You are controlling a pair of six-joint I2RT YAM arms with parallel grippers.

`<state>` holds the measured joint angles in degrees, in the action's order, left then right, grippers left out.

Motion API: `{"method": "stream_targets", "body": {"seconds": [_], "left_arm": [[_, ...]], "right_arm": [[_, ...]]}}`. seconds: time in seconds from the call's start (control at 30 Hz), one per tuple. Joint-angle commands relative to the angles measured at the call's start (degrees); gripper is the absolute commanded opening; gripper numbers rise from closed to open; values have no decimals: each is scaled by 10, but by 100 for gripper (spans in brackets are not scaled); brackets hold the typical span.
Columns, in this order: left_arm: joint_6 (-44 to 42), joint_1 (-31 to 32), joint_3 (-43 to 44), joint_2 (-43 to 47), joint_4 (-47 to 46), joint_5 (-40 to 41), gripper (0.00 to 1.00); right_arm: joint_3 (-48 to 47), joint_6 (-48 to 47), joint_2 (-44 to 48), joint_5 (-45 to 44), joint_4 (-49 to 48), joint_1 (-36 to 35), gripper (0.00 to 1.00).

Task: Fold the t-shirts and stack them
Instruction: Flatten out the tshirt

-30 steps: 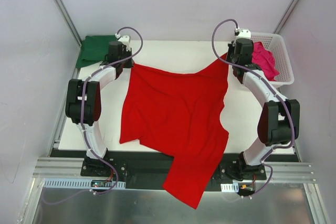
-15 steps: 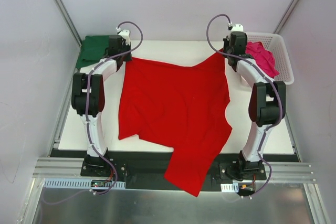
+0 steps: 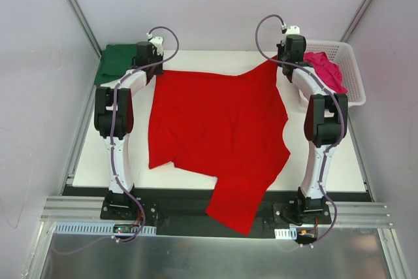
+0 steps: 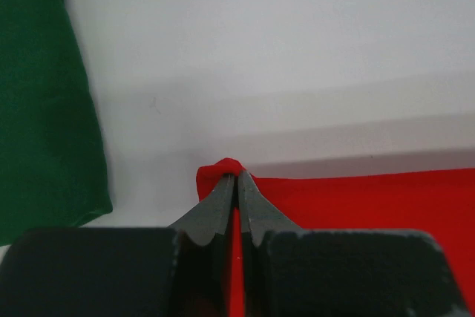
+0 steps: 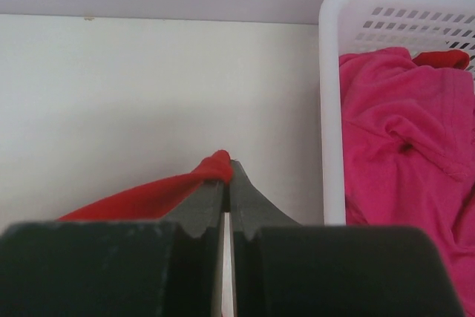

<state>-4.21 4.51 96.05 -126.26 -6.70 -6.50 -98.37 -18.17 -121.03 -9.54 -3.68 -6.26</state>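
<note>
The bright red t-shirt (image 3: 219, 129) lies spread over the white table, one part hanging over the near edge. My left gripper (image 3: 155, 70) is shut on its far left corner (image 4: 223, 168). My right gripper (image 3: 277, 63) is shut on its far right corner (image 5: 217, 165). Both hold the far edge stretched near the table's back. The dark green t-shirt (image 3: 117, 62) lies folded at the far left corner and shows in the left wrist view (image 4: 41, 102). The magenta-pink t-shirt (image 3: 326, 73) lies crumpled in the basket and shows in the right wrist view (image 5: 401, 154).
The white lattice basket (image 3: 349, 63) stands at the far right, its rim (image 5: 332, 109) close to my right gripper. A bit of red cloth (image 5: 445, 57) shows in it behind the pink shirt. Grey walls close in the back and sides.
Both grippers have moved toward the back of the table with the red shirt's corners, dragging the shirt farther onto the table. Less of it hangs over the near edge.
</note>
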Motion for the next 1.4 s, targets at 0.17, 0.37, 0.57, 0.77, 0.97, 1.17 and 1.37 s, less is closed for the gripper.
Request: {"method": "stream_targets", "body": {"seconds": [0.17, 0.37, 0.57, 0.77, 0.97, 1.17, 1.37], "left_arm": [[-41, -12, 66, -34, -3, 25, 0], [-35, -12, 89, -53, -3, 40, 64], [-32, -12, 88, -33, -4, 62, 99], [-19, -12, 36, 65, -3, 62, 99], [32, -4, -27, 192, 45, 20, 99], [168, 3, -121, 285, 101, -61, 99], [168, 72, -289, 385, 100, -37, 99]], "right_arm": [[-94, -23, -47, 4, 4, 10, 1], [-107, -26, -61, 9, 12, 10, 20], [-88, -33, -26, -1, 0, 9, 75], [-55, -24, 44, -10, 12, 8, 86], [43, 66, 189, 21, 73, 9, 89], [191, 150, 324, 64, 133, -3, 94], [319, 196, 448, 75, 187, -26, 95]]}}
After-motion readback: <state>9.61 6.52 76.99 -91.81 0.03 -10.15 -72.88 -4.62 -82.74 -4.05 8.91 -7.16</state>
